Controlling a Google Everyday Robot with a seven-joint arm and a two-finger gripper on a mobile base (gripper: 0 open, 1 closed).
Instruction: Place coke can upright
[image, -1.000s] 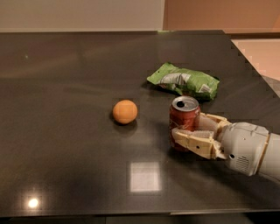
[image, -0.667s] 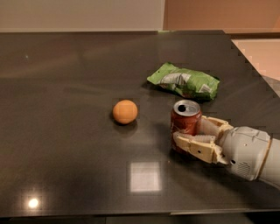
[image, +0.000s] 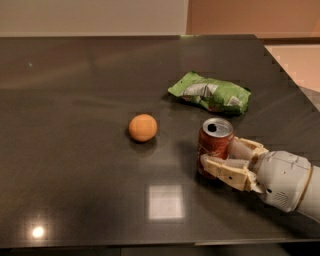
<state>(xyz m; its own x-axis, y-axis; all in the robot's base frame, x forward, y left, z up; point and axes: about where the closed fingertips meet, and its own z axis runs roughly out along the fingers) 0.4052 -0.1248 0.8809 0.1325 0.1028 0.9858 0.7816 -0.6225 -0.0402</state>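
Dark red coke can (image: 214, 146) stood upright on the worktop (image: 75, 150), silver top up, right of the orange ball (image: 143, 127) and near the green snack bag (image: 210, 93). Claw (image: 218, 154) clasped its lower body from the right. Uprighting judged done; release and withdrawal remained.
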